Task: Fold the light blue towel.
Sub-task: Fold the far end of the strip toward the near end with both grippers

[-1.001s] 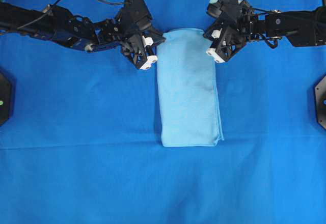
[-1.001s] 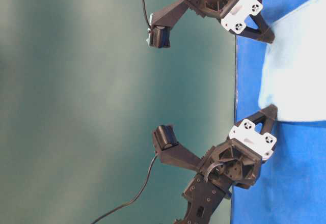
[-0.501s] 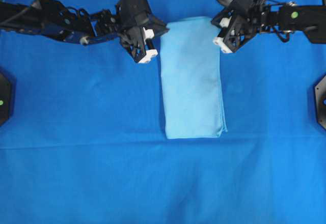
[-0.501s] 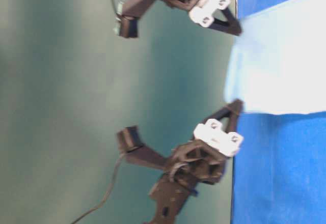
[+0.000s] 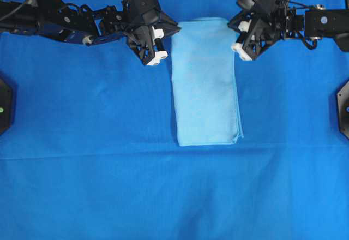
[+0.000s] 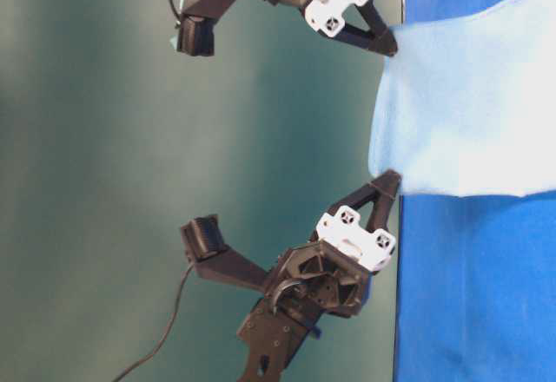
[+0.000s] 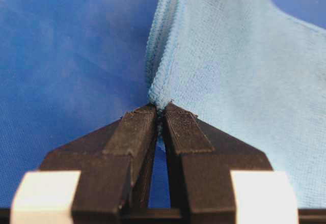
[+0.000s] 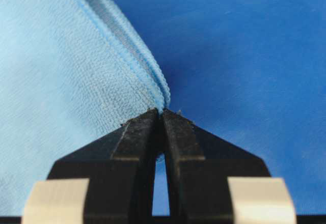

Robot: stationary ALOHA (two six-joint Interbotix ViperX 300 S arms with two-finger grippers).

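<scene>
From overhead, the pale sky-blue microfibre towel, folded into a long narrow strip, lies mid-table on the darker royal-blue table cover, the black left gripper and black right gripper at its far corners. At table level, that far edge hangs lifted between both grippers. Each wrist view shows the fingers pinched tight on a towel corner.

Even, bright lighting; soft shadows only. Overhead view sharp. Wrist views blur toward the far background, cloth weave crisp.
</scene>
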